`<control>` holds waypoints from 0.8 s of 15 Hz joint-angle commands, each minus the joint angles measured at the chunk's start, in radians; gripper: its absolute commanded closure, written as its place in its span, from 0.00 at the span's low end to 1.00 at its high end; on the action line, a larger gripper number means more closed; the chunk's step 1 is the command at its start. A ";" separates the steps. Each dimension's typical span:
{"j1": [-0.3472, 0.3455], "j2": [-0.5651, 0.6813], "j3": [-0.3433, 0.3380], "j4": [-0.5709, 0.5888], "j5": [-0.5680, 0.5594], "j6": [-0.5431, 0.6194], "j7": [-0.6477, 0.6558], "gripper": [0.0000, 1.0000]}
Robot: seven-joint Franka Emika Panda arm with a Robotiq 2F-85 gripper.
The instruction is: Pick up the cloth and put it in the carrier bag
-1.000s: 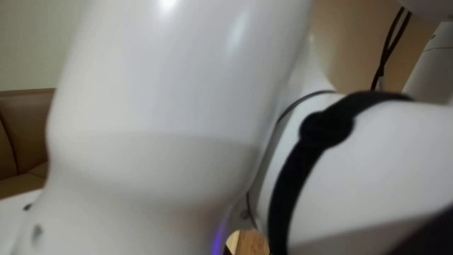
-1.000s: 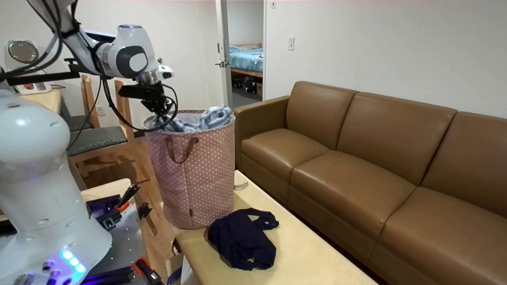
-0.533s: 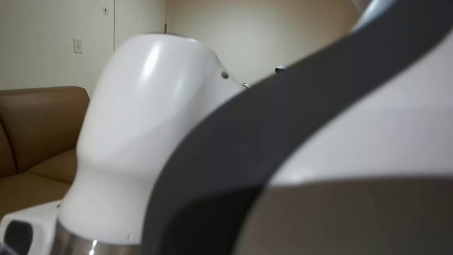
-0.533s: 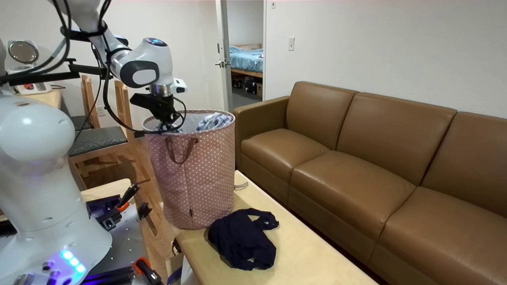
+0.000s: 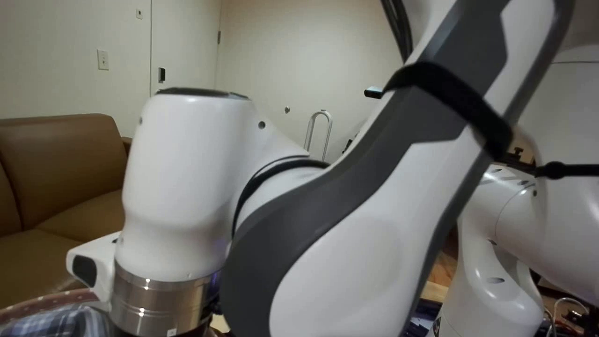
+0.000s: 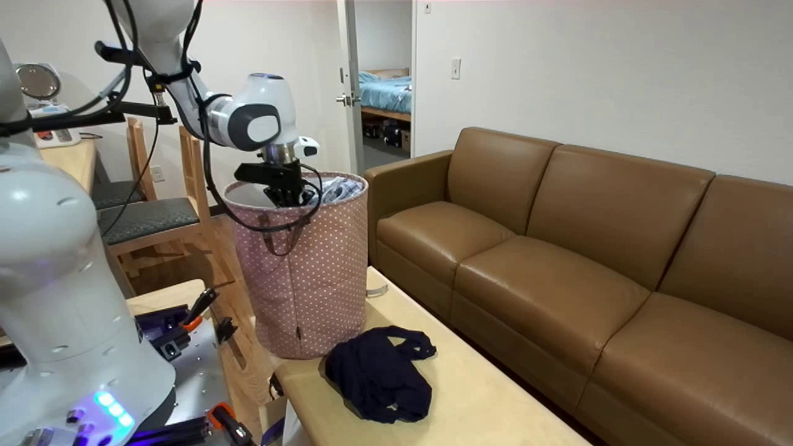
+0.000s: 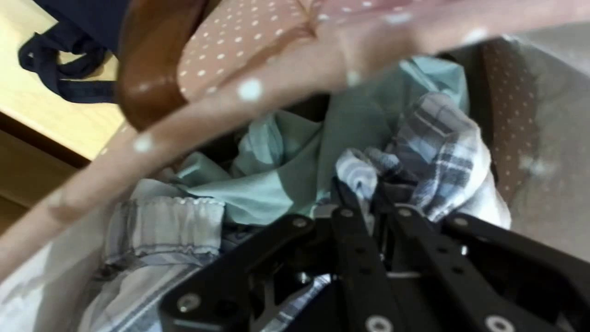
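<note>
While the gripper [image 7: 362,196] is held narrow, a fold of the plaid cloth [image 7: 449,159] is pinched between its tips inside the dotted carrier bag [image 6: 322,279], beside which a navy garment [image 6: 381,378] is seen on the table [image 6: 489,402].

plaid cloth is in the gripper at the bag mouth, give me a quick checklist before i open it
1. Carrier bag upright: ok, it stands on the table.
2. Grip: ok, the gripper pinches a fold of the plaid cloth.
3. Cloth inside: ok where seen, no plaid hangs over the rim in the wrist view.
4. Fingers clear of the rim: ok, they stand apart from it in the wrist view.
5. Cable free: cannot tell, it loops past the bag's front in an exterior view and may touch.
6. Cloth released: not ok, not yet let go.
</note>
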 commanded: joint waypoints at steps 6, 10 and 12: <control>-0.060 0.016 0.065 0.027 -0.022 -0.024 0.006 0.93; -0.074 0.113 0.101 0.075 0.072 -0.062 -0.081 0.93; -0.095 0.166 0.114 0.095 0.075 -0.031 -0.115 0.93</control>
